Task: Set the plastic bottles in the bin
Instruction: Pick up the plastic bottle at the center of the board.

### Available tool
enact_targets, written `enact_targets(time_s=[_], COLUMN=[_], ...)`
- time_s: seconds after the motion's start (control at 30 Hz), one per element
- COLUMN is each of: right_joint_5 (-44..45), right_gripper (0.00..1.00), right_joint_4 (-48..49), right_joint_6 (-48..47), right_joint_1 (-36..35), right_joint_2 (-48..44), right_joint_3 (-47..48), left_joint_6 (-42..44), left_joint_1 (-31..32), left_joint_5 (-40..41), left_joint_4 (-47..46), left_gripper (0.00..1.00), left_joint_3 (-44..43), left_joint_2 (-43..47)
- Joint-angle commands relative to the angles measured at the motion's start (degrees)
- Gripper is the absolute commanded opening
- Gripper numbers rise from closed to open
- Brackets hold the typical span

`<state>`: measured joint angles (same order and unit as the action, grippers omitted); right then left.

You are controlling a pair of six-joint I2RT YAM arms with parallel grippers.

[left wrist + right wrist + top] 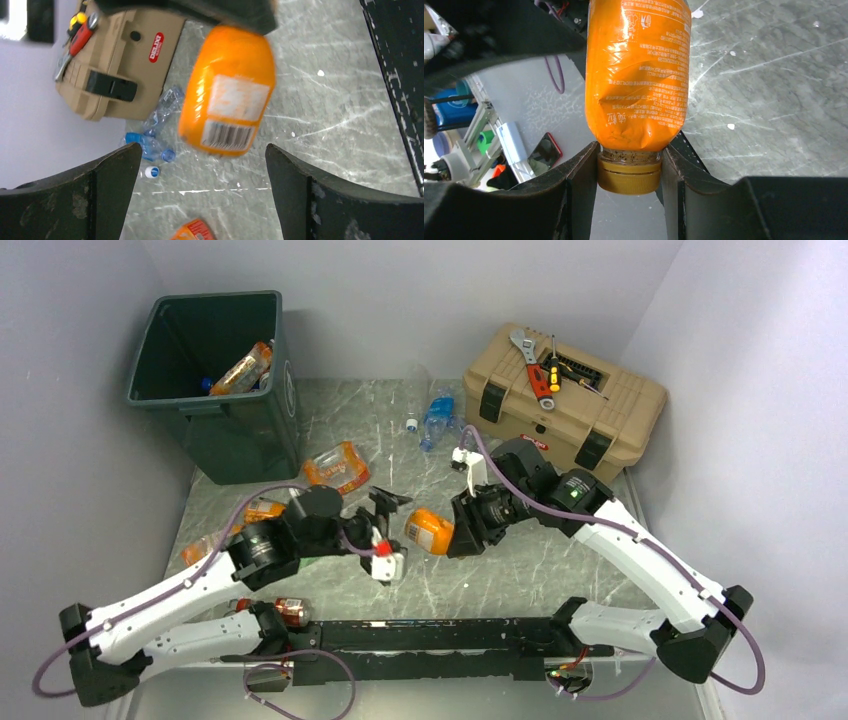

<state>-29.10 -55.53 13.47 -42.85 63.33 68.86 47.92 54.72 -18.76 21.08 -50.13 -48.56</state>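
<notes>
Mid-table, your right gripper had its jaws narrowed on the gold cap of the orange bottle, apparently clear of the table. Your left gripper faced it, jaws wide, holding nothing. Reads as a handover. Next: close left on the body, then release right. Beyond, loose bottles lay; the bin stood upper left, partly filled.

We see glossy crinkled orange plastic bottle, scratched marble-look tabletop, matt tan plastic toolbox, matt dark green plastic bin.
</notes>
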Motion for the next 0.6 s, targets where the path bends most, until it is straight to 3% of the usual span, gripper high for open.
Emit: enact_targets(time_s=[0.0,0.3,0.43,0.57], right_joint_5=[-4.6,-4.6,-3.9,-3.7], right_gripper=[0.00,0.00,0.00,0.00], right_joint_4=[1.6,0.7,0.6,0.9], right_joint_6=[-1.1,-1.9,-1.9,-1.4], right_joint_1=[-0.1,-0.4,-0.5,-0.6], right_joint_2=[0.9,1.6,0.8,0.0], right_joint_3=[3.3,5.5,4.9,3.9], left_joint_6=[10.8,10.5,8.2,6.6], left_joint_1=[8.5,11.3,12.8,13.8], left_joint_5=[10.6,13.1,17.5,18.6], left_joint_4=[2.7,-3.0,-6.9,-8.1], left_gripper=[1.00,0.98,0.88,0.69], left_joint_3=[-1.7,-1.8,-2.3,-3.1], left_joint_2=[-3.6,-9.9,-12.2,-13.6])
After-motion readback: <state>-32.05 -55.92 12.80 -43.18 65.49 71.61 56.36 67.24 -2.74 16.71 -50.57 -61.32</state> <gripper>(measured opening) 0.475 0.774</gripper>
